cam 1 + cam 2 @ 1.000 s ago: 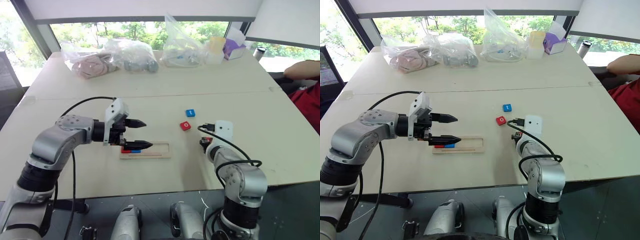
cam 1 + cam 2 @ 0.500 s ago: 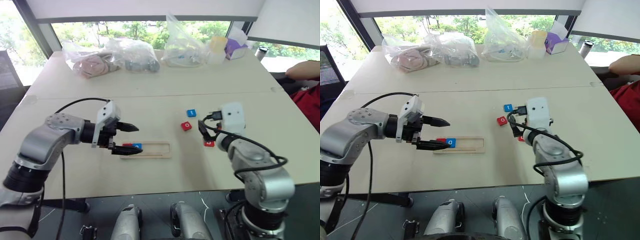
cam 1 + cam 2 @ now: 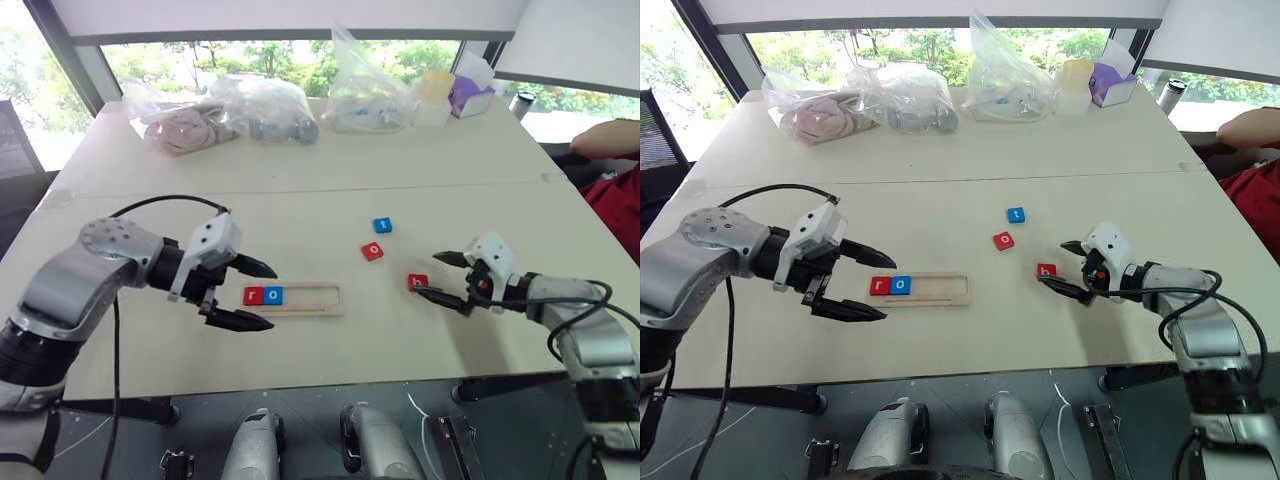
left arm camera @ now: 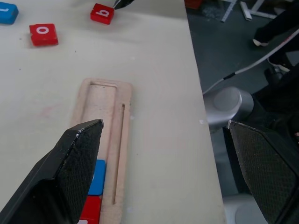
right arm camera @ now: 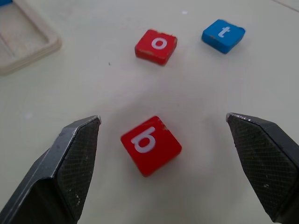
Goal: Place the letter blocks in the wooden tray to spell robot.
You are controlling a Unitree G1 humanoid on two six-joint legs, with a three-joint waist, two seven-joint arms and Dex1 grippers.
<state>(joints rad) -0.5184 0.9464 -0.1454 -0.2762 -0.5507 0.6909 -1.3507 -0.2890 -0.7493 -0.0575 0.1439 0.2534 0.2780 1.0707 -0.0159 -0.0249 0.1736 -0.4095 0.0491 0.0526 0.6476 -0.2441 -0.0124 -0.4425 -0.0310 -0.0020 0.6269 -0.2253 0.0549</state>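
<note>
Right wrist view: right claw (image 5: 161,140) released, straddling red b block (image 5: 151,144) on counter (image 3: 330,215). Wooden tray (image 3: 300,298) holds r and o. Left claw (image 3: 240,295) released beside tray. Step: fetching b; next, close and carry to third slot.

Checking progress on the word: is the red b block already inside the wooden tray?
No, the red square b block lies on the bare table, apart from the light wooden tray.

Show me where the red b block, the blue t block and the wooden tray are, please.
red b block (image 5: 151,144): right wrist view, on its top face.
blue t block (image 5: 224,35): right wrist view, on its top face.
wooden tray (image 3: 318,298): left eye view, on its bare floor.
</note>
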